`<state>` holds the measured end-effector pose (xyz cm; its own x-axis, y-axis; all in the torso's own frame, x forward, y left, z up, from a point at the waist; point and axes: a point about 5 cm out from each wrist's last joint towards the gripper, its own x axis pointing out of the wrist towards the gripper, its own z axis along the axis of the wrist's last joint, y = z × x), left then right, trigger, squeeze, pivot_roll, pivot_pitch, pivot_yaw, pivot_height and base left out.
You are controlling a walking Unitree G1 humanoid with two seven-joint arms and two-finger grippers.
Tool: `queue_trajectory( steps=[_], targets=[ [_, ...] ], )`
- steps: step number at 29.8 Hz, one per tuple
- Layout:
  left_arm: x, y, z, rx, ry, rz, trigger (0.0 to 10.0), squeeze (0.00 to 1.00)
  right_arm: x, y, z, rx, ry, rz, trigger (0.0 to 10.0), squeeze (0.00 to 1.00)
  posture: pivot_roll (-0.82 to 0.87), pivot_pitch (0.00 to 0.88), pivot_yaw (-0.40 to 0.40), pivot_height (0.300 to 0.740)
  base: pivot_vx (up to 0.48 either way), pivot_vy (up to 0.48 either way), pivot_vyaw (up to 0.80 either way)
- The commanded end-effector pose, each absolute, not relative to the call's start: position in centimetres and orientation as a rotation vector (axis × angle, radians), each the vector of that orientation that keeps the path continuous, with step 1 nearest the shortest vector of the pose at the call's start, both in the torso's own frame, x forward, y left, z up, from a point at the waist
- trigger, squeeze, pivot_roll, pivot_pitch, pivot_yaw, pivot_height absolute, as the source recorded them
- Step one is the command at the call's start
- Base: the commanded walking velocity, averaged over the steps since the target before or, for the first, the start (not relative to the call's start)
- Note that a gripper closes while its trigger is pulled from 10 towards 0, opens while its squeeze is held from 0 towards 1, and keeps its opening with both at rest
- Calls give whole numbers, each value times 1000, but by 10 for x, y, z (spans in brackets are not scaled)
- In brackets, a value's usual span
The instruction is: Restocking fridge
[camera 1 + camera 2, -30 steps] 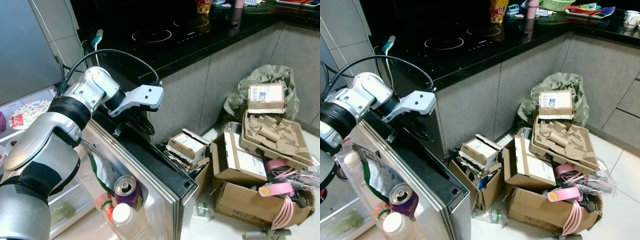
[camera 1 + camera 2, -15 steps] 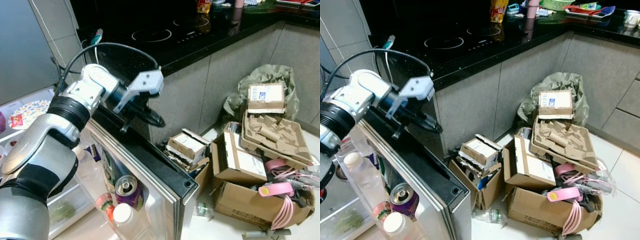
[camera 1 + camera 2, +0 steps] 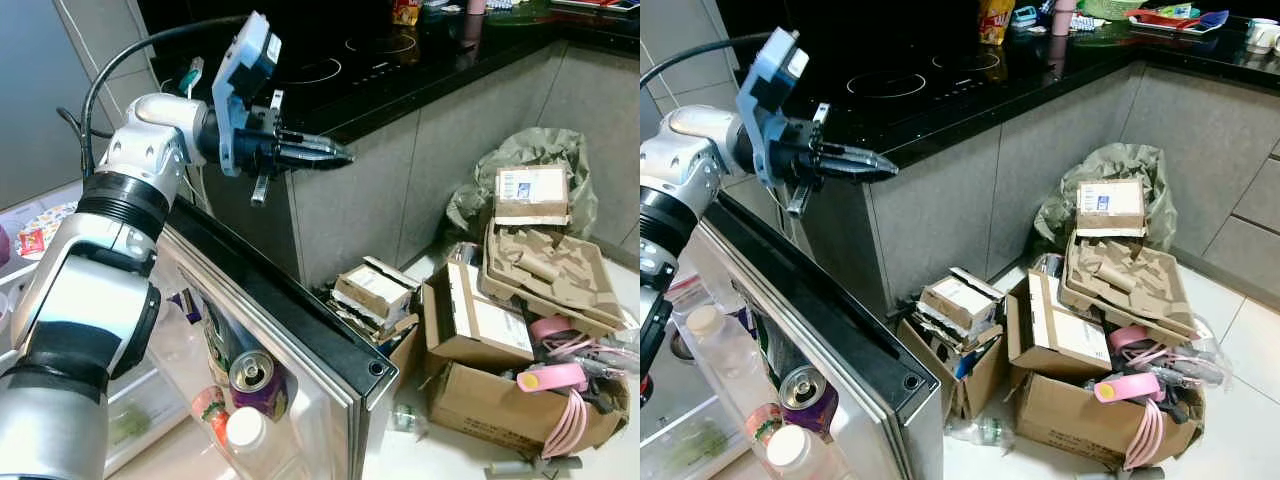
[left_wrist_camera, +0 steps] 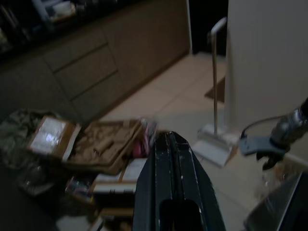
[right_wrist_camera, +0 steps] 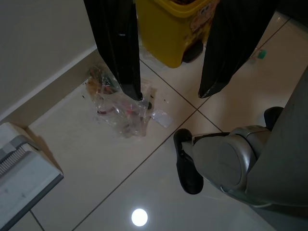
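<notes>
The fridge door [image 3: 300, 322] stands open at lower left, its black top edge running toward me. Its door shelf holds a purple can [image 3: 251, 373], a white-capped bottle [image 3: 244, 429] and a clear bottle [image 3: 712, 338]. My left gripper [image 3: 343, 155] hovers above the door's top edge at counter height, pointing right, fingers shut together with nothing in them; the left wrist view shows its fingers [image 4: 171, 149] pressed together. My right gripper [image 5: 171, 92] hangs open over the tiled floor, nothing between its fingers.
A black counter [image 3: 400, 80] with an induction hob runs along the back. Cardboard boxes [image 3: 480, 330], a moulded pulp tray [image 3: 545, 265] and a stuffed bag [image 3: 530, 155] crowd the floor at right. Under the right arm lie a plastic wrapper [image 5: 120, 113] and a yellow bin [image 5: 173, 29].
My left arm has lifted off the fridge door's top edge and turned, so the gripper now points right, level with the counter edge. The door stays put, but a packet on its shelf has shifted.
</notes>
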<state>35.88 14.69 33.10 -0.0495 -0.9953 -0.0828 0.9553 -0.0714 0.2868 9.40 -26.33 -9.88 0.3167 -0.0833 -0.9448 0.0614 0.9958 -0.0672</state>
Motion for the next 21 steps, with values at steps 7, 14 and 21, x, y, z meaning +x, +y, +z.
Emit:
queue_trajectory(
  steps=[7,14,21],
  targets=[
    [343,136,318,93,-292,-1642,10000,0,91,-264,-100,-5,1255,-103,10000,0,-38,0,4,732,-72,0,0],
    [327,118,296,-24,-374,-1590,10000,0,90,-261,-100,-3,1255,-99,10000,0,-41,0,6,732,0,0,0],
    [309,106,292,-192,-435,-1506,10000,0,90,-261,-101,-2,1258,-97,10000,0,-39,0,5,732,-111,0,0]
  ],
)
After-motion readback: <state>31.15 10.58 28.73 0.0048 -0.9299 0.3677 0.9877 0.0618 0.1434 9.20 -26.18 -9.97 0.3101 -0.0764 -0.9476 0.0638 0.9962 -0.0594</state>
